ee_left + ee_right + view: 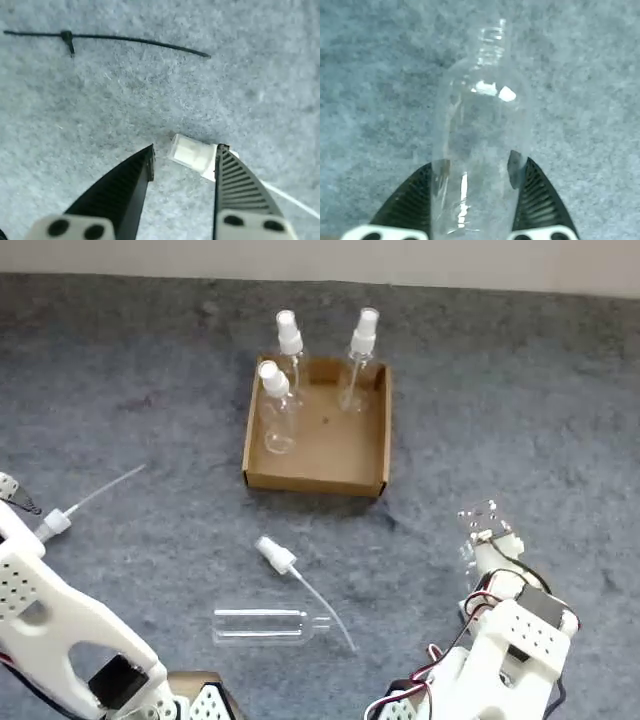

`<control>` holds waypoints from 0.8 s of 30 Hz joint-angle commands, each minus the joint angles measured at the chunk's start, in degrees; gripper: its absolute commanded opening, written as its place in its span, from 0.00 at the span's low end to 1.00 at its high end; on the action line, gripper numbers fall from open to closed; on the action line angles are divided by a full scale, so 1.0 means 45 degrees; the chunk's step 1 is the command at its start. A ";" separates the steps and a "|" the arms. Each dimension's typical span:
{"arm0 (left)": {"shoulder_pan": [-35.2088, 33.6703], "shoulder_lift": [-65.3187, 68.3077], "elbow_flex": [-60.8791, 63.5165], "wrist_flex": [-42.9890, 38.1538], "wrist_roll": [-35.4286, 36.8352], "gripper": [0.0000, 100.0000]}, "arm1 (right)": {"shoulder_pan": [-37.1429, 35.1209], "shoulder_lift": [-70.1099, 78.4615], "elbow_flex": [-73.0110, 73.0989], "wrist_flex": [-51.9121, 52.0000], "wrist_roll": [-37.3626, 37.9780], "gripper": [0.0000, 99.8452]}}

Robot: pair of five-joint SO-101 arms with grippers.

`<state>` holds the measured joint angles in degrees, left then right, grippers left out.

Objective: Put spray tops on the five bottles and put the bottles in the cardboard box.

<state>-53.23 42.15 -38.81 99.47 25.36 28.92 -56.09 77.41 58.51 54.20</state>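
Clear plastic bottle (480,115) is clamped in the right end effector (479,170), neck pointing away from it. Left end effector (185,150) is part open over the grey bench (100,100), a white spray top (192,154) lying between its tips

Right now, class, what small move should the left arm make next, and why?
Probably close the left gripper on the spray top: it lies on the carpet between the open jaws, nearer one. The right gripper holds a clear bottle with a bare neck, so a top seems needed next.
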 commanded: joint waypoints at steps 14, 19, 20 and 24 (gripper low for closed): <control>0.1885 -0.0088 0.2237 0.0195 0.2891 0.15 | -0.0049 -0.0361 -0.0303 0.0264 0.0098 0.01; 0.2471 -0.0186 0.2139 0.0215 0.3731 0.15 | -0.0068 -0.0361 -0.0303 0.0264 0.0098 0.01; 0.2667 -0.0166 0.2217 0.0215 0.3731 0.15 | -0.0068 -0.0361 -0.0303 0.0244 0.0098 0.01; 0.4093 -0.0068 0.2217 0.0137 0.3516 0.15 | -0.0107 -0.0361 -0.0303 0.0244 0.0098 0.01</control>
<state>-42.07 42.51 -28.70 99.82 41.45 28.92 -56.09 77.41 59.21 54.20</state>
